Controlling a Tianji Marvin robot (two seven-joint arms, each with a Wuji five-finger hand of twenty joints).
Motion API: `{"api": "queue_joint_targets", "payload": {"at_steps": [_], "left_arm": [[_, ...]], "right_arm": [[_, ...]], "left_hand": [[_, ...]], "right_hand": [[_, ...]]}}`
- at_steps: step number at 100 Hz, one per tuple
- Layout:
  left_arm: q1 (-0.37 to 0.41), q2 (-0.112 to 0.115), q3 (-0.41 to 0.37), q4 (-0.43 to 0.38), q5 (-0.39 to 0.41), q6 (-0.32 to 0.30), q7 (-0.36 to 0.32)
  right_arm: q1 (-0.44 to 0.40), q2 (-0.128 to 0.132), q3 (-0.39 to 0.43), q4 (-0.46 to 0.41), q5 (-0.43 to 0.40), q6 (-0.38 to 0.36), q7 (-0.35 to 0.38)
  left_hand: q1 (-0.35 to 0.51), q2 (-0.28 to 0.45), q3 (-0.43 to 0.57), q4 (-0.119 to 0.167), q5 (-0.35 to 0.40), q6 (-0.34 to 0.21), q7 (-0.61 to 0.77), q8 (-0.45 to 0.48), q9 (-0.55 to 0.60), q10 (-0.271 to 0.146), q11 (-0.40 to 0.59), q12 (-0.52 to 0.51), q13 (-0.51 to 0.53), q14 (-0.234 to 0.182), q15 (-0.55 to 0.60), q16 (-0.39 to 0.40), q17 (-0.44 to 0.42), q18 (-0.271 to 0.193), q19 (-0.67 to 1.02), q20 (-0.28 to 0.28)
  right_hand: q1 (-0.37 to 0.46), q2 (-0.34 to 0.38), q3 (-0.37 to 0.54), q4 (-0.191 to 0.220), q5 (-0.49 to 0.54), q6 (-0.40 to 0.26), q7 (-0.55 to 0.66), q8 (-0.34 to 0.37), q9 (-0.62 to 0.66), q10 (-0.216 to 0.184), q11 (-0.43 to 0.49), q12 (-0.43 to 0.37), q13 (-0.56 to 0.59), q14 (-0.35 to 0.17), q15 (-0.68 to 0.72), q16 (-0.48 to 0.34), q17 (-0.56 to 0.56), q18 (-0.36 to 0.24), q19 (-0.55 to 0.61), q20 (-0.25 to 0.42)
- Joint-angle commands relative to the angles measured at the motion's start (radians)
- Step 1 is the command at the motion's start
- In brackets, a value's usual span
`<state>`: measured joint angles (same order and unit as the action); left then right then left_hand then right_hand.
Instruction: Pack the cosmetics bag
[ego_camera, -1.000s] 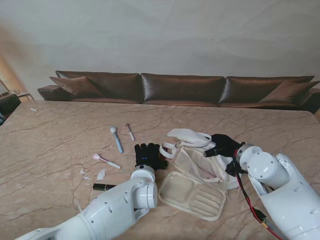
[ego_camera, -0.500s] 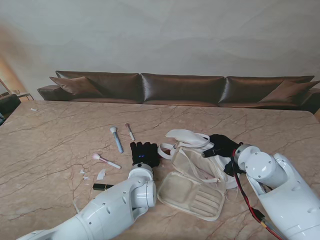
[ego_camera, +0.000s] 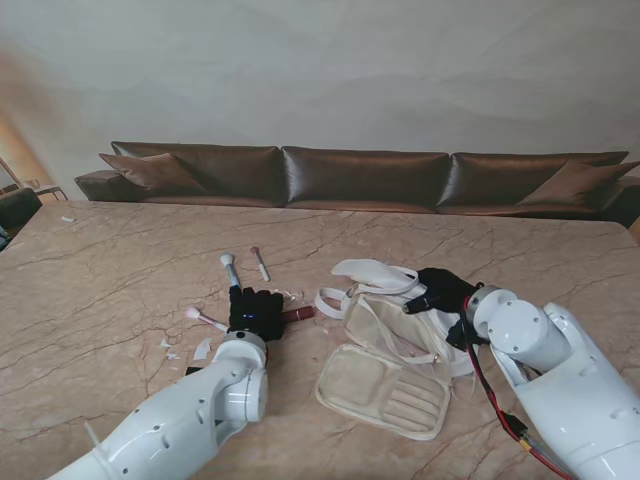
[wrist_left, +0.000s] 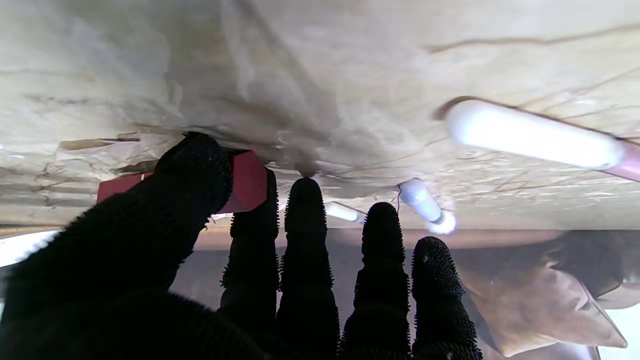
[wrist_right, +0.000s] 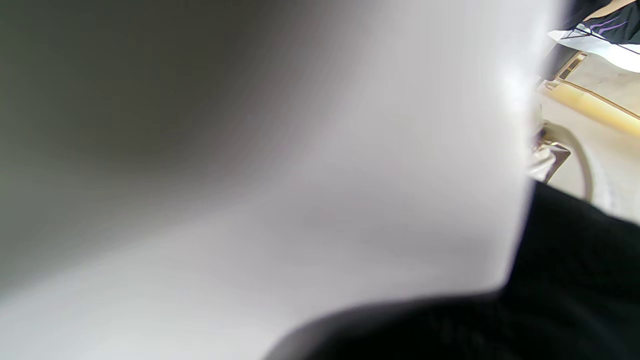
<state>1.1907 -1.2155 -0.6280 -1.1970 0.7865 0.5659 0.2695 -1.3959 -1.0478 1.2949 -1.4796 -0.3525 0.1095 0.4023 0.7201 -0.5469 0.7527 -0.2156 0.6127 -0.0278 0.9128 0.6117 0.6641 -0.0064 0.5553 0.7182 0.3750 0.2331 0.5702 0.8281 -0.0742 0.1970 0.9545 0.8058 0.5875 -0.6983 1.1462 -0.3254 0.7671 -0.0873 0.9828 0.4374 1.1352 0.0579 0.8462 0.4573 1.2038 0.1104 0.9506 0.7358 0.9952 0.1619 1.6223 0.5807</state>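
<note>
A: What has the left hand (ego_camera: 255, 311) got?

B: Nothing yet; it is part open around a dark red tube (ego_camera: 297, 314). The wrist view shows the thumb and first finger on either side of it, not yet closed, the other fingers straight. It sits just left of the white bag (ego_camera: 385, 375), which lies open on the table (ego_camera: 100, 270).

A: And the right hand (ego_camera: 443, 289)?

B: Resting on the far right edge of the bag. Its wrist view is a white blur, so whether it grips the fabric I cannot tell.

A: What could go wrong?

B: The pinch could be shallow, so near the tube's end. It could swing or slip out on the way to the bag. If the right hand isn't holding the bag, it might slide when the tube lands. The blue brush (ego_camera: 232, 276) and pink brush (ego_camera: 208, 319), left of the bag, are not packed yet.
</note>
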Motion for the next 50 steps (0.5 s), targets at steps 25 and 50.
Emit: {"api": "queue_joint_targets", "payload": {"at_steps": [25,50], "left_arm": [[0.068,0.056,-0.06,-0.057,0.072,-0.068,-0.039],[0.075,0.047,-0.064,-0.059,0.052,-0.138,0.002]], "right_arm": [[0.007,-0.006,-0.011,0.002,0.002,-0.004,-0.002],[0.006,-0.007,-0.01,0.003,0.005,-0.008,-0.007]], "left_hand": [[-0.109,-0.033,0.134,0.042,0.022,-0.023,-0.046,-0.139,-0.025,-0.002,-0.072,-0.167,0.044,-0.022,-0.022,-0.004,-0.01,-0.005,0.03,-0.004],[-0.299,-0.067,0.166,0.096,-0.04,0.07,-0.457,-0.306,-0.093,0.015,-0.15,-0.277,0.017,-0.031,-0.104,-0.057,-0.01,0.002,-0.035,-0.034]], "right_hand": [[0.063,0.051,0.097,0.025,0.082,-0.209,0.091,0.051,0.028,-0.029,0.057,0.018,0.103,-0.004,0.134,0.038,0.036,-0.044,0.097,0.017],[0.061,0.048,0.101,0.025,0.081,-0.211,0.091,0.05,0.03,-0.031,0.059,0.018,0.104,-0.005,0.137,0.039,0.039,-0.045,0.098,0.017]]}}
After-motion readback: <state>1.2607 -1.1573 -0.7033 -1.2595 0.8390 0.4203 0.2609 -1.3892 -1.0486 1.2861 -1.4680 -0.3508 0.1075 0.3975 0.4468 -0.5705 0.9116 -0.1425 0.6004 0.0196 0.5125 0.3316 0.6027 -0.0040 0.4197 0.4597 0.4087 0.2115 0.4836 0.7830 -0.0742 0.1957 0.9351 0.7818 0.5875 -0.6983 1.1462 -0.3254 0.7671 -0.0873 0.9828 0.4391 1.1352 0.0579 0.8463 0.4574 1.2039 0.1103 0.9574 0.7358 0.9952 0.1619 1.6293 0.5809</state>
